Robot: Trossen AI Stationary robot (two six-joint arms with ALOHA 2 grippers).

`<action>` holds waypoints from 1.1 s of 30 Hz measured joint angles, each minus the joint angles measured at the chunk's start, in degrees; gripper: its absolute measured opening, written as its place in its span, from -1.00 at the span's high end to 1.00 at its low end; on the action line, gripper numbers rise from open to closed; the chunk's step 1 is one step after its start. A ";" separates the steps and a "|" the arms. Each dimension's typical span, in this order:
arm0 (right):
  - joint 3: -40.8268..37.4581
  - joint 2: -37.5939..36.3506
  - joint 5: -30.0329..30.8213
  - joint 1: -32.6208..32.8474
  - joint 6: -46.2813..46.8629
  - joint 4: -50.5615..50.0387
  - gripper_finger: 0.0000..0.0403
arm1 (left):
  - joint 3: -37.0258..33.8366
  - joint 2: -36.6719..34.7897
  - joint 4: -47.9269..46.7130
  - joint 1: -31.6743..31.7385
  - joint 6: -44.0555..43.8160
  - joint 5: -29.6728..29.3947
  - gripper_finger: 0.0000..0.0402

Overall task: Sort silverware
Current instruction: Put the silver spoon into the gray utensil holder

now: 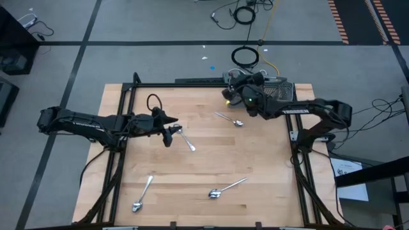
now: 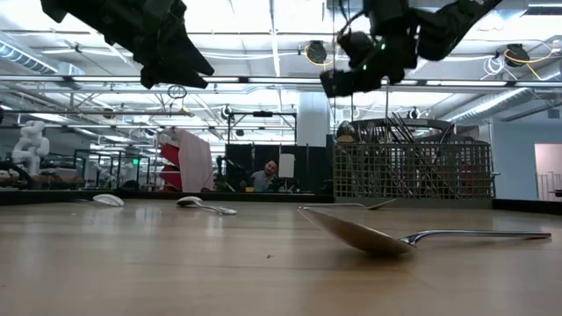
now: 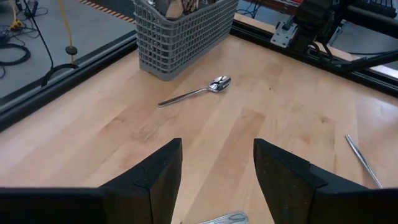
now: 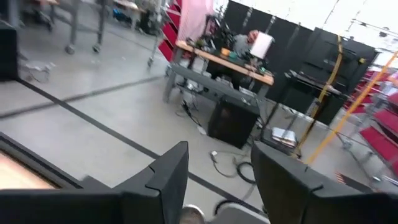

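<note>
Low view: mesh basket [image 2: 413, 171] w/ cutlery upright; right claw [image 2: 356, 79] above, empty, parted.

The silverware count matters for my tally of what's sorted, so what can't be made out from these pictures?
- Basket contents: low view shows crowded handles behind mesh, uncountable; left wrist view cuts off its top.
- Utensil by the left gripper: high view too small to tell its type.
- Right gripper: right wrist view is blurred; nothing seen between its open fingers.

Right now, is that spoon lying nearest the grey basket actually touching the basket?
Apart. The left wrist view shows the spoon lying on bare wood, with a clear strip of tabletop between it and the basket.
</note>
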 joint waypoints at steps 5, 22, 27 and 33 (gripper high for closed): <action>0.00 -3.28 -0.04 5.25 1.43 -0.66 0.17 | 0.00 0.02 0.01 0.00 2.74 0.93 -0.02; 0.04 -3.04 -37.86 33.93 30.38 -19.93 0.18 | 0.00 0.02 0.00 -0.02 12.09 14.43 -0.02; 0.11 -0.06 -39.15 43.20 37.74 -19.98 0.19 | 0.00 0.01 0.02 -0.02 14.92 16.75 -0.02; 2.51 4.81 -42.62 49.59 39.88 -27.32 0.27 | 0.00 0.02 0.53 -0.02 15.28 16.82 -0.02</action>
